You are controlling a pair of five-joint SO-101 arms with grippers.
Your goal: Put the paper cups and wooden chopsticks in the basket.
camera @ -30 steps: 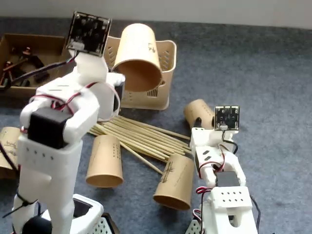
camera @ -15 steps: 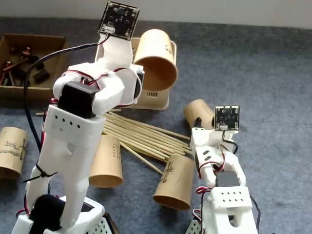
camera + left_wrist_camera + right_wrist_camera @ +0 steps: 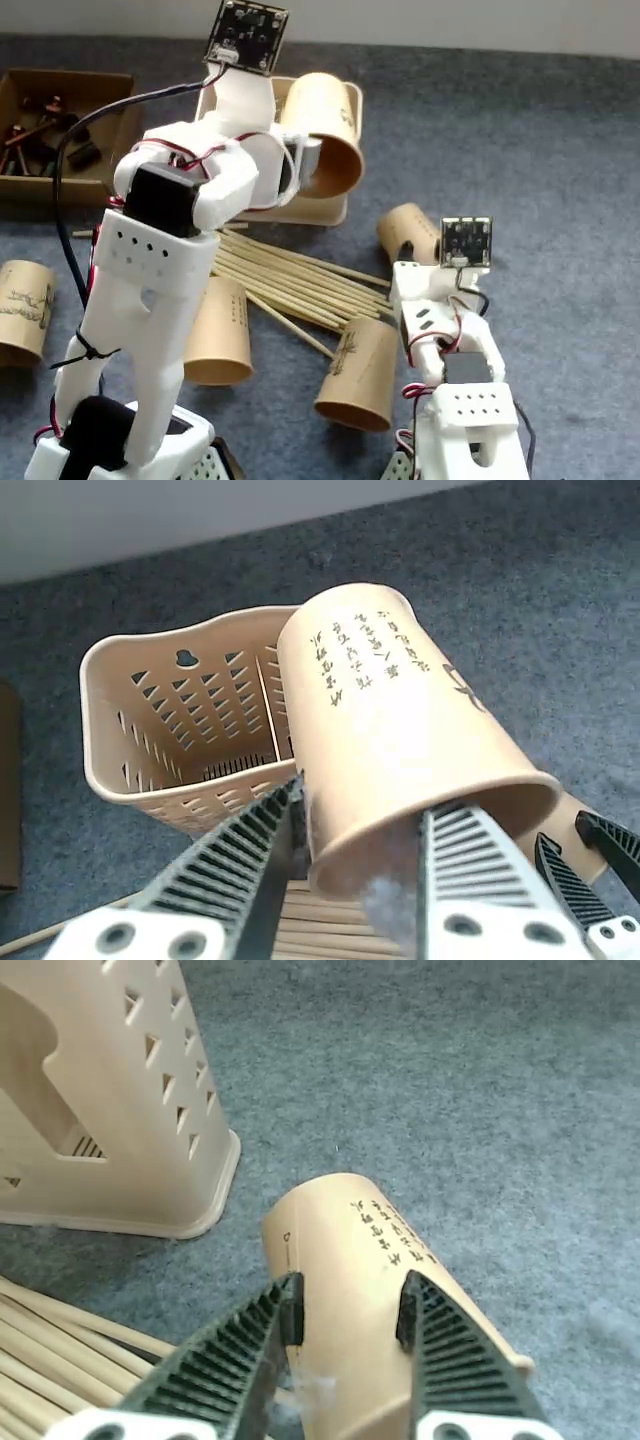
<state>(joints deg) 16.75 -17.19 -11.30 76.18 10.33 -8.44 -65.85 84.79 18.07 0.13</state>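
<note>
The left gripper point(image 3: 360, 815) is opening and letting go of a paper cup point(image 3: 400, 730), one ribbed finger on each side of the cup's wall near its mouth. In the high view this cup point(image 3: 325, 130) is raised and tilted above the right part of the basket point(image 3: 300, 208), its closed end towards the far side and its open mouth facing the near side. From these angles it is hard to say whether the cup touches the basket's rim or hangs just clear of it. The left wrist view shows the basket's perforated wall point(image 3: 150, 740) and an inner divider behind the cup. The wooden chopsticks point(image 3: 290, 275) lie in a loose bundle on the grey carpet point(image 3: 520, 150), between the basket and the arms. The right gripper point(image 3: 348, 1305) is spread a little, its two fingers over a second cup point(image 3: 370, 1260) that lies on its side just beside the basket's corner, near the chopstick ends point(image 3: 40, 1350). Two more cups point(image 3: 215, 330) point(image 3: 358, 372) rest near the arm bases, on the near side of the chopsticks. Another cup point(image 3: 22, 300) lies at the left edge of the carpet. A cardboard box point(image 3: 40, 90) of small parts sits beside the basket, on its left.
</note>
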